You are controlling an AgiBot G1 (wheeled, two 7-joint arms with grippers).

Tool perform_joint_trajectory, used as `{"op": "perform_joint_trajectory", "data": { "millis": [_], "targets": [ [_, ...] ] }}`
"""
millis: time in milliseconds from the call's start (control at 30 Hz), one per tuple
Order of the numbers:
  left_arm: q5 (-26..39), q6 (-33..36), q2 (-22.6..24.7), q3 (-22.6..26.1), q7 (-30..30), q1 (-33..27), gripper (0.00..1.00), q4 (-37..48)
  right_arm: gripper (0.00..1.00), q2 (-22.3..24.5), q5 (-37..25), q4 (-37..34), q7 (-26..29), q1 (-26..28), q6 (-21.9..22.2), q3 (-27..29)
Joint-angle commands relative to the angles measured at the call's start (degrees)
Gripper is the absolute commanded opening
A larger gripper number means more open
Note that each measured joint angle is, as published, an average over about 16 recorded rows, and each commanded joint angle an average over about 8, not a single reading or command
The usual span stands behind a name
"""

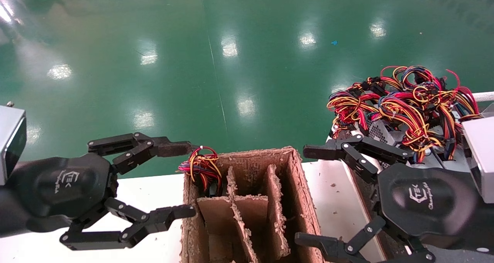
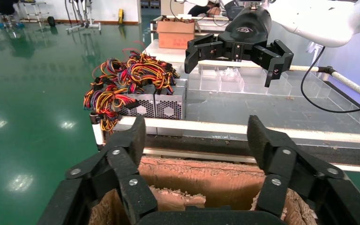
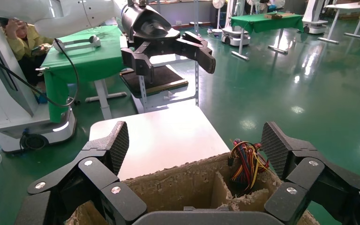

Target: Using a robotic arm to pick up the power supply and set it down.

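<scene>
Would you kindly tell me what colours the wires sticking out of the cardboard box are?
The wires are red, yellow, black and blue, clearest in the head view.

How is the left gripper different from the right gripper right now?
The left gripper hangs over the white table left of the cardboard box; the right gripper hangs right of the box, beside the power supplies. The left's upper fingertip looks brown-dusted; the right's looks clean. Both are black, open and empty.
</scene>
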Motion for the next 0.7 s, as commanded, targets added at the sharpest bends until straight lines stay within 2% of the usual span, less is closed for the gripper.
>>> {"op": "perform_joint_trajectory", "data": {
  "millis": [33,700],
  "targets": [
    [0.0,0.0,0.0,0.0,0.0,0.0,0.0,0.0,1.0,0.0,0.0,0.0,0.0,0.0,0.0,0.0],
    [0.0,0.0,0.0,0.0,0.0,0.0,0.0,0.0,1.0,0.0,0.0,0.0,0.0,0.0,0.0,0.0]
  ]
}}
